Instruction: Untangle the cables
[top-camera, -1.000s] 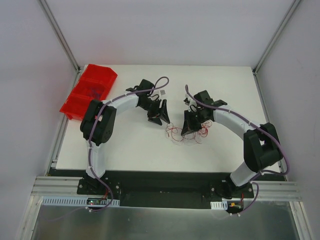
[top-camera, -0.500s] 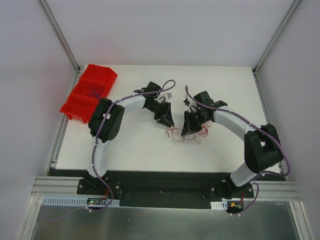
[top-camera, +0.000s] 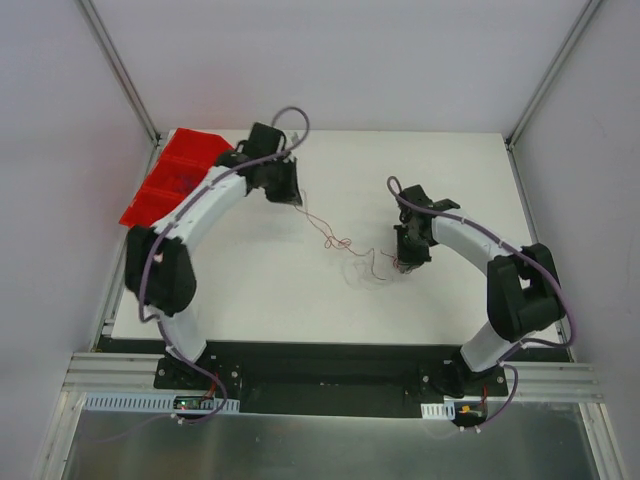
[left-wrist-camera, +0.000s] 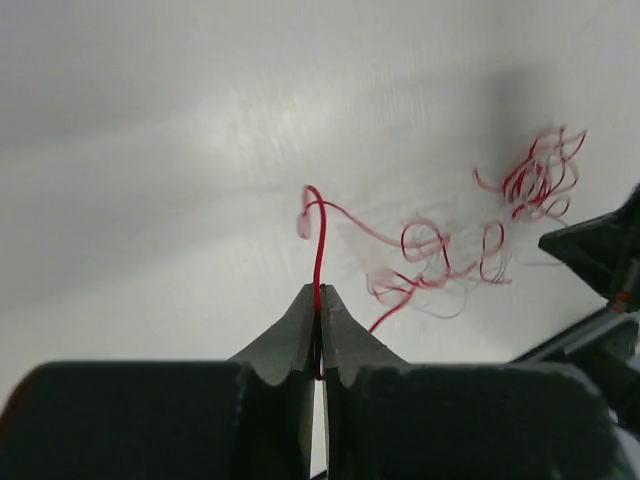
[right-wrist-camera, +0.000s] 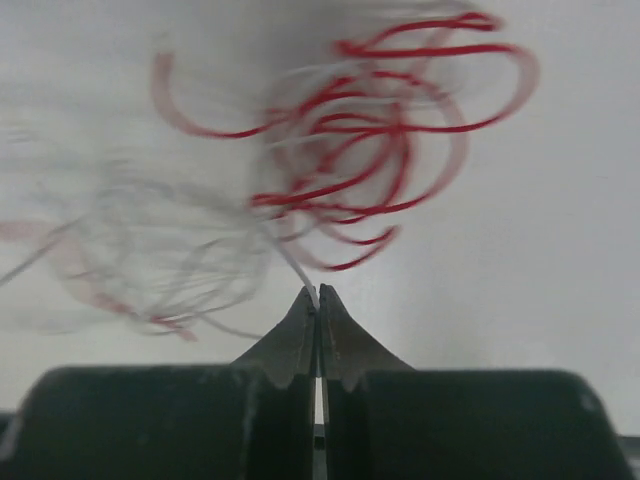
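Left tool (left-wrist-camera: 320, 293) now pinching, cables (left-wrist-camera: 318, 250) drawn out

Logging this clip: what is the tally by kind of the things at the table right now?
Grippers: 2 (left gripper, right gripper)
Tangle of cables: 1, strands too fine to count
Red bin set: 1, partly hidden
Total: 4

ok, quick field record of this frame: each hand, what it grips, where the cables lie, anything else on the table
left hand: shut on a red cable, just left of the table's middle, near the red bin
right hand: shut on a pale cable, at the tangle
red cable: strung across the table from left hand toward tangle
tangle: red and pale loops, not yet separated
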